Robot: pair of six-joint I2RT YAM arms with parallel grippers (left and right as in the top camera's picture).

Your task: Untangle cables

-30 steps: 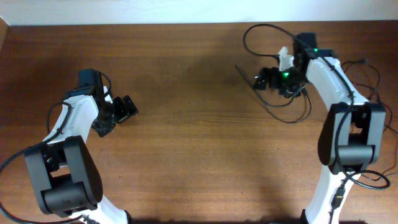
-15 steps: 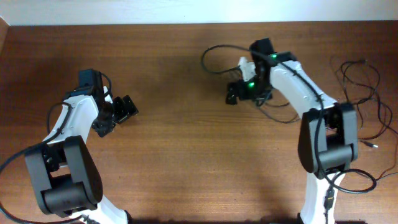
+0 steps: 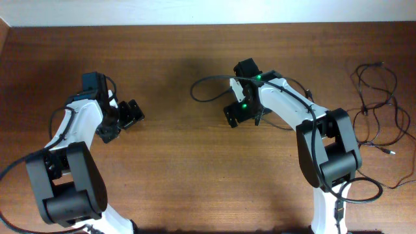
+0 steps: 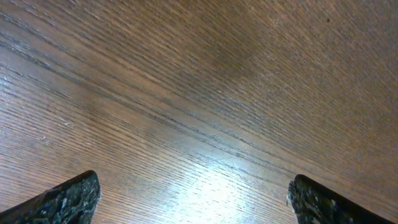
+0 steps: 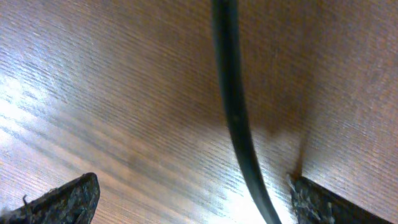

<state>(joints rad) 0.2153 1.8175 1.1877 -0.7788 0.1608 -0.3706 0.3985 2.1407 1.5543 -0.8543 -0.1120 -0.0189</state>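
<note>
Black thin cord (image 5: 230, 93) runs alone beneath the spread right end effector (image 3: 233, 114), unpinched; other thin black cords (image 3: 377, 107) lie jumbled aside, likely work left. Left end effector (image 3: 132, 115) gapes empty.

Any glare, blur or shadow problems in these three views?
Overhead: sharp, evenly lit, faint shadow on the table. Left wrist: bright glare patch low in frame. Right wrist: glare at left and bottom; the cable near the lens is soft-edged.
</note>
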